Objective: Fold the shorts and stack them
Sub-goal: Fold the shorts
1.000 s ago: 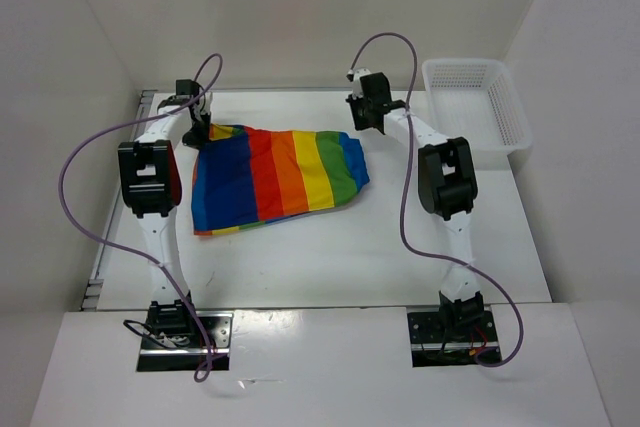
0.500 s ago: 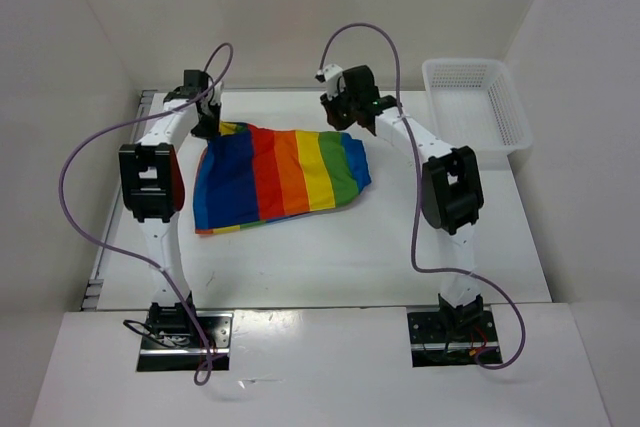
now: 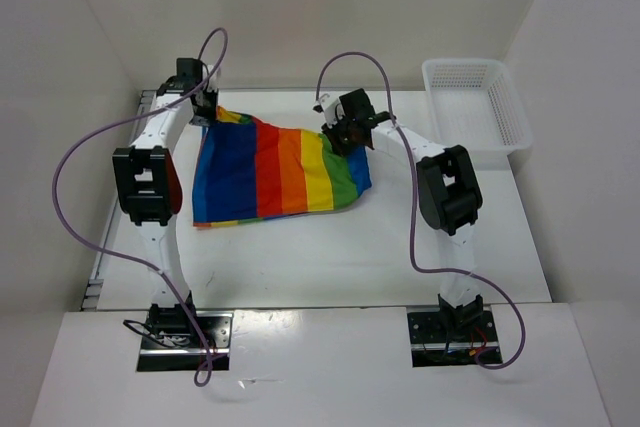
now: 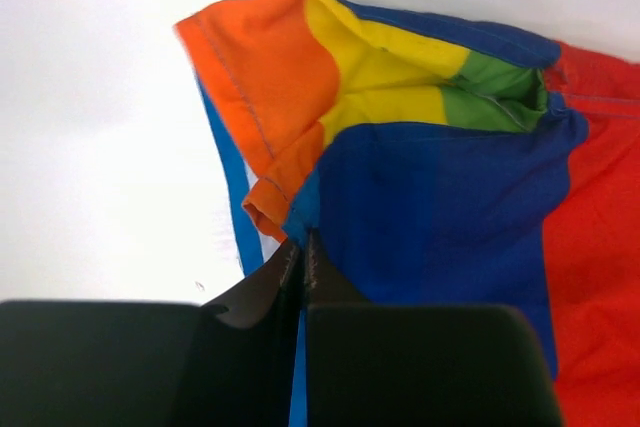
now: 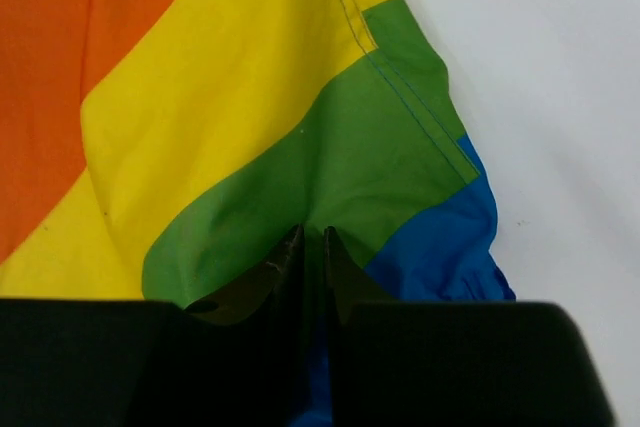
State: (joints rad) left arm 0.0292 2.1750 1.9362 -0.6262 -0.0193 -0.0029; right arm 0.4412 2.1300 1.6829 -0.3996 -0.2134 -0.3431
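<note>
Nearest the arm bases the table (image 3: 330,257) lies bare. Beyond it the shorts (image 3: 275,172) are spread flat across the left and middle of the table, stripes running near to far, navy on the left and green on the right. The near hem rests on the table.

At the far edge each arm holds a corner. The step in hand looks like the first fold: carrying the far edge over toward the near hem. To do it well, both corners should rise together and level, with the cloth kept lightly taut between them so no sag forms in the middle. The near hem should stay put rather than drag. The far edge should then land square on the near one so the stripes line up.

The left hand (image 3: 205,115) is clenched on the far-left corner. In its wrist view the fingers (image 4: 265,287) meet with no gap, pinching the blue cloth just beside the folded orange edge. The right hand (image 3: 345,139) is likewise clamped on the far-right corner, its fingers (image 5: 262,282) nipping a pleat of the green stripe near the seam.

Farther right, well apart from the shorts, stands a white basket (image 3: 470,97).
</note>
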